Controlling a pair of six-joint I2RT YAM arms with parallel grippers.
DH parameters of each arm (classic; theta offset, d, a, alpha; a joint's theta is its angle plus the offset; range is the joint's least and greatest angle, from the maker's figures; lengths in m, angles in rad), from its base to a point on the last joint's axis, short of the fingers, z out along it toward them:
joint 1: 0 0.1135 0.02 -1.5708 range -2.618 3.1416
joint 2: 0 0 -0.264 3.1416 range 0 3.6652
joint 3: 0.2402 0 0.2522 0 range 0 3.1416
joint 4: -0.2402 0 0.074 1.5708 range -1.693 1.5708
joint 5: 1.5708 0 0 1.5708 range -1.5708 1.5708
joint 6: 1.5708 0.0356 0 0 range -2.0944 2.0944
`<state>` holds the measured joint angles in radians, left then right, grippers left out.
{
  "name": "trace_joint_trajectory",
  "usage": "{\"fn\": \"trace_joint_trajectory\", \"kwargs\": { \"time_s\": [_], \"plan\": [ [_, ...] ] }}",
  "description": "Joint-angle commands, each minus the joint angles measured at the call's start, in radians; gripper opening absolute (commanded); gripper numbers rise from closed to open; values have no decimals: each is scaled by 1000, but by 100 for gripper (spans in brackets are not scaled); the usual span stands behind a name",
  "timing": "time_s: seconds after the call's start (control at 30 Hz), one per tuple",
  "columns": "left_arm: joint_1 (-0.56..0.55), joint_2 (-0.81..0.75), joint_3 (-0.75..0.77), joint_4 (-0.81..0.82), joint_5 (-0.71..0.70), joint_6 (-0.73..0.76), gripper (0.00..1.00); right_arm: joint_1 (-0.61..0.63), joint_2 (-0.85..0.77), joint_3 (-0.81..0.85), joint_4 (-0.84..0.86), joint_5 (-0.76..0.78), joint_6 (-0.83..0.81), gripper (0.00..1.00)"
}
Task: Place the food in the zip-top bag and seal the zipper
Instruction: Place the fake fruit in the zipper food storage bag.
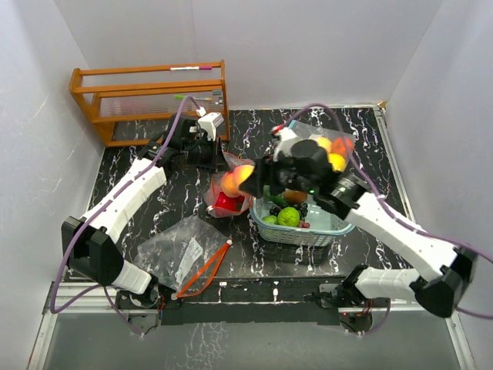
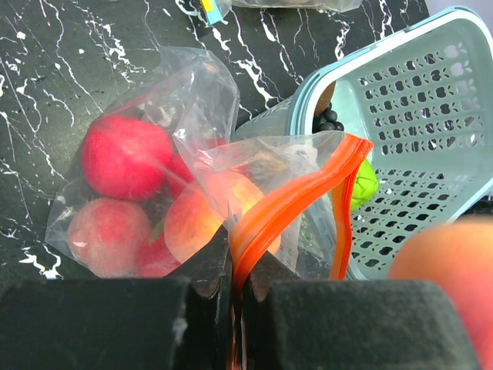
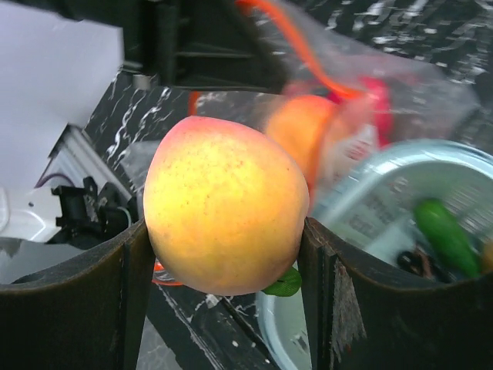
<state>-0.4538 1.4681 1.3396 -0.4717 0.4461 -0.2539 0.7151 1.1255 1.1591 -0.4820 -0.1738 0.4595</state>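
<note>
Peach (image 3: 225,202) clamped in right gripper (image 3: 225,235); left gripper (image 2: 237,268) pinches zip-top bag (image 2: 192,85) rim.

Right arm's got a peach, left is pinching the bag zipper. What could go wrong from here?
1. The bag mouth looks narrow, its orange zipper folded near the left pincer; the peach in the right pincer may catch the rim and shove the bag instead of entering.
2. The left pincer grips only the zipper edge; a push could tug it free.
3. The basket crowds the bag; a missed drop may land there.
</note>
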Motion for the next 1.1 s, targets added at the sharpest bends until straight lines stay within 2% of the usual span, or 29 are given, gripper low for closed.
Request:
{"fn": "trace_joint_trajectory", "kwargs": {
  "time_s": [0.0, 0.3, 0.47, 0.63, 0.8, 0.87, 0.93, 1.07],
  "plan": [
    [-5, -12, 56, 4, 18, -8, 0, 126, 110, 114, 161, 56, -45, 40],
    [-5, -17, 123, -46, 10, -5, 0, 157, 220, 107, 181, 179, -42, 41],
    [-4, -35, 137, -57, 35, -12, 0, 158, 257, 107, 219, 309, -44, 41],
    [-5, -55, 164, -81, 35, -11, 0, 157, 343, 184, 132, 499, -32, 42],
    [-5, -63, 201, -109, 29, -2, 0, 157, 388, 212, 119, 640, 6, 43],
    [-5, -67, 208, -117, 27, 2, 0, 158, 406, 229, 112, 682, 6, 48],
    [-5, -71, 207, -121, 17, 7, 0, 157, 431, 266, 74, 699, -1, 61],
    [-5, -72, 188, -114, 3, 11, 0, 158, 412, 275, 98, 607, -33, 78]
  ]
}}
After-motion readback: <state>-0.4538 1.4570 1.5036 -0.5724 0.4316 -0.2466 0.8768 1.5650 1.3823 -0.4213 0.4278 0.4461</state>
